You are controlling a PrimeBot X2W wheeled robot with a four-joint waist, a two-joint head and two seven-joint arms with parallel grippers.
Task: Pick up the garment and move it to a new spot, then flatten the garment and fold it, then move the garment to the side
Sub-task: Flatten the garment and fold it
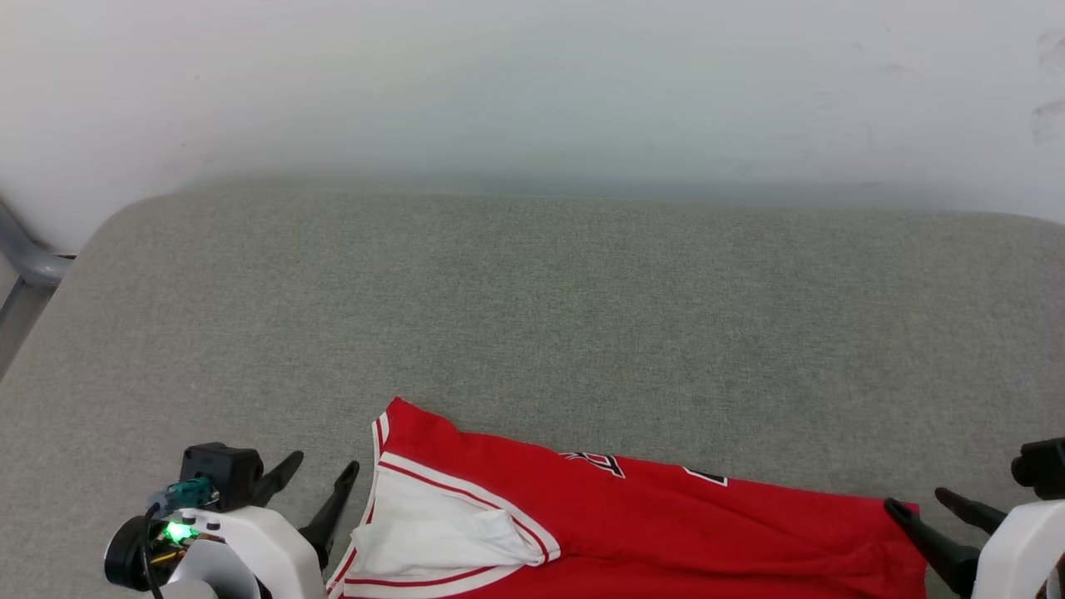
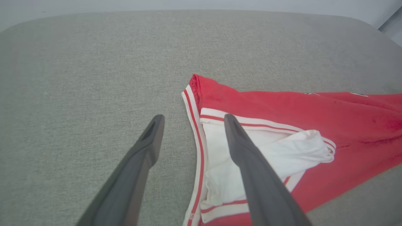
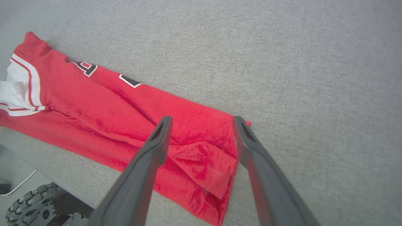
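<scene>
**Operator:** Where is the shirt?

**Spotter:** You have the shirt [image 1: 666,516] lying on the grey cloth-covered desk [image 1: 532,316], close to the near edge. It is folded into a long red strip that runs from left to right in front of you, and the bottom of the head view cuts off its near side.

**Operator:** Which end is which?

**Spotter:** The white sleeve [image 1: 433,532] with its red and white striped trim [image 1: 466,492] sits at your left end. Part of the black and white lettering [image 1: 595,462] peeks out along the far fold. In the right wrist view the right end is rumpled, with a small flap turned over on itself.

**Operator:** What about the left gripper?

**Spotter:** Your left gripper [image 1: 323,462] is spread wide and holds nothing. It sits just beside the sleeve end. In its wrist view one finger is over bare grey cloth and the other is over the white sleeve. I cannot tell whether that finger touches the fabric.

**Operator:** And the right?

**Spotter:** Your right gripper [image 1: 915,497] is also spread wide with nothing clamped. It is at the shirt's right end. In its wrist view one finger is over the red cloth and the other runs along the far corner.

**Operator:** Anything else around?

**Spotter:** A pale wall [image 1: 532,83] stands behind the desk, and the right wrist view shows a grey ribbed wheel [image 3: 28,204] below the near edge
</scene>
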